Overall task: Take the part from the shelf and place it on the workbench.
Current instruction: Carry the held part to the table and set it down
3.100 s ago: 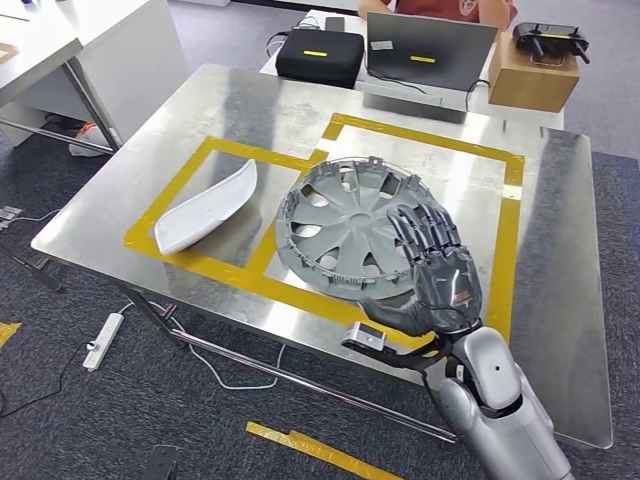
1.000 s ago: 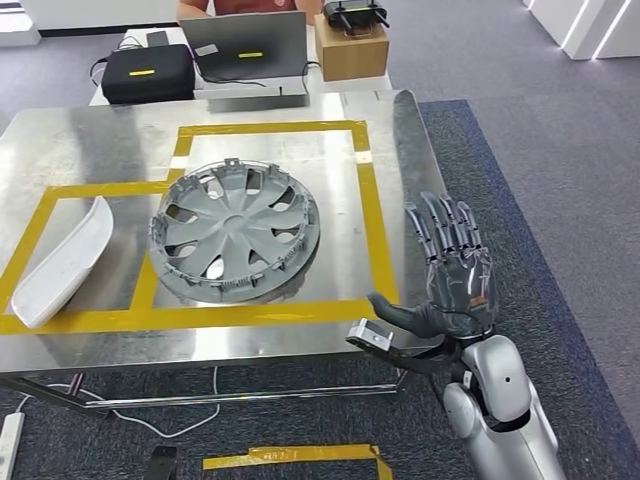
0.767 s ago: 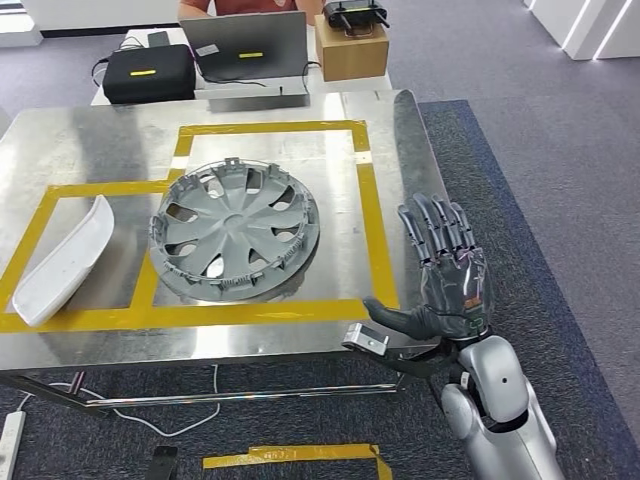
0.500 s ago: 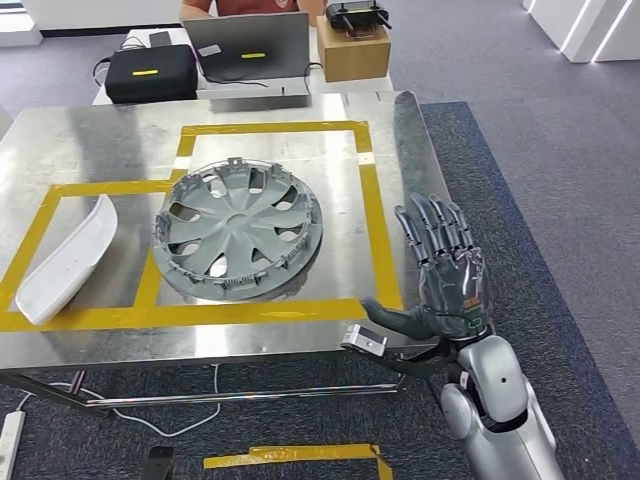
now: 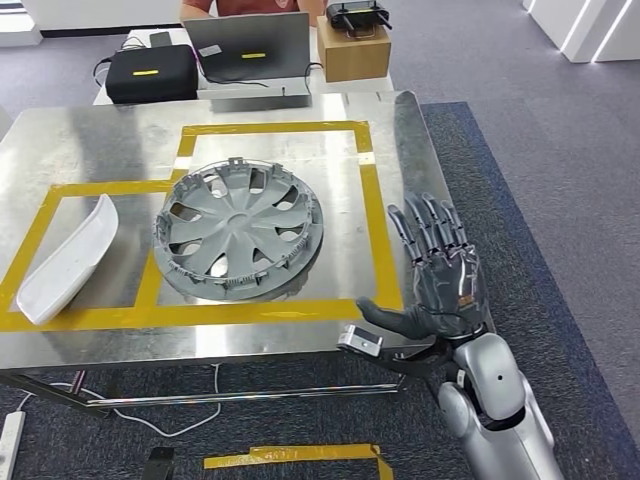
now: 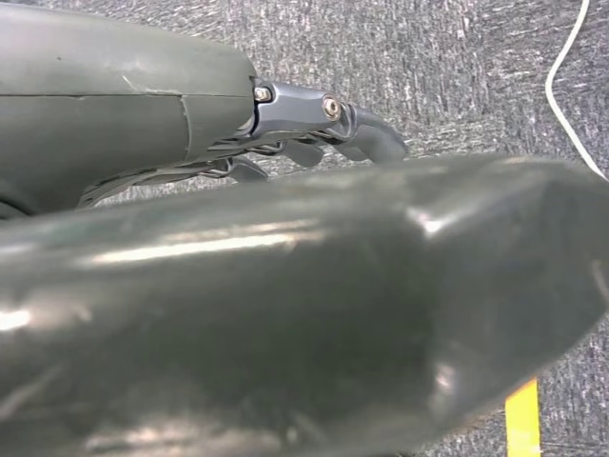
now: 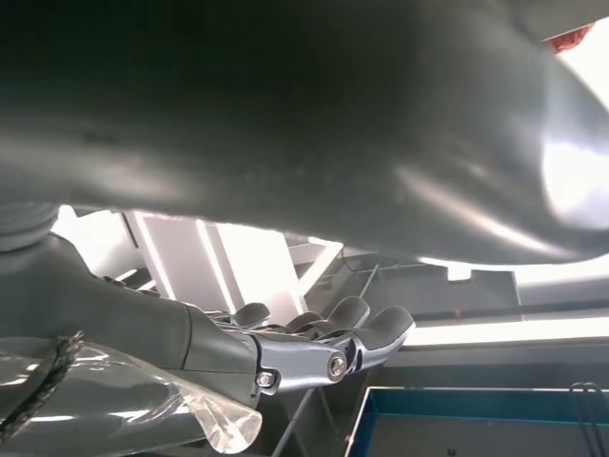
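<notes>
Fingers spread, right hand empty | one hubcap | one white part

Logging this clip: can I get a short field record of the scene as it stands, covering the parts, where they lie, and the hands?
wheel cover: flat on the workbench, inside the larger yellow tape box
white part: in the smaller tape box beside it
right hand: empty, fingers spread, raised at the table's corner
left hand: hanging over the carpet, grip unclear
background: laptop, black case

Right hand raised, fingers straight and spread, thumb out to the left, holding nothing. Silver forearm enters from lower right. Left hand fingers extended, nothing held.
</notes>
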